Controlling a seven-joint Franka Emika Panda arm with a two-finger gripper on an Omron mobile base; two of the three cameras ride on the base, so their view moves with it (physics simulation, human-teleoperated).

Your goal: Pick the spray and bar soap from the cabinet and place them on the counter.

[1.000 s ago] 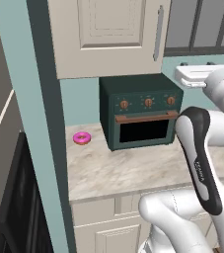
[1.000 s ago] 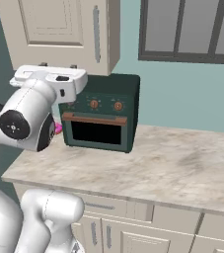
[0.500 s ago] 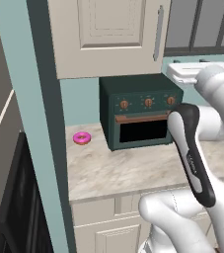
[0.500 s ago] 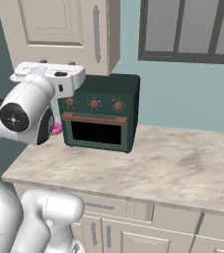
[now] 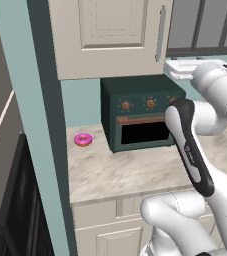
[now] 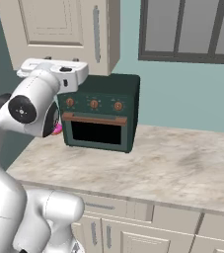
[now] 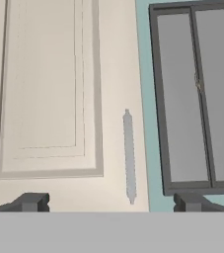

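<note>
The cream cabinet (image 5: 110, 35) (image 6: 54, 24) hangs over the counter (image 5: 115, 175) (image 6: 172, 163), and its panelled door (image 7: 49, 99) is closed. Spray and bar soap are hidden. My gripper (image 7: 111, 201) is open and empty. It faces the door from a short distance, just below the lower end of the vertical silver handle (image 7: 129, 155) (image 5: 160, 32) (image 6: 96, 27). Its two dark fingertips (image 7: 32, 200) stand wide apart, one either side of the handle's line.
A dark-green oven (image 5: 140, 120) (image 6: 101, 116) stands on the counter under the cabinet. A pink ring donut (image 5: 83, 140) lies to its left. A grey-framed window (image 6: 192, 29) (image 7: 197, 99) is right of the cabinet. A teal wall post (image 5: 45, 125) bounds the left side.
My hand has risen a little and shifted towards the cabinet door while the forearm swung. The jaws have stayed open.
</note>
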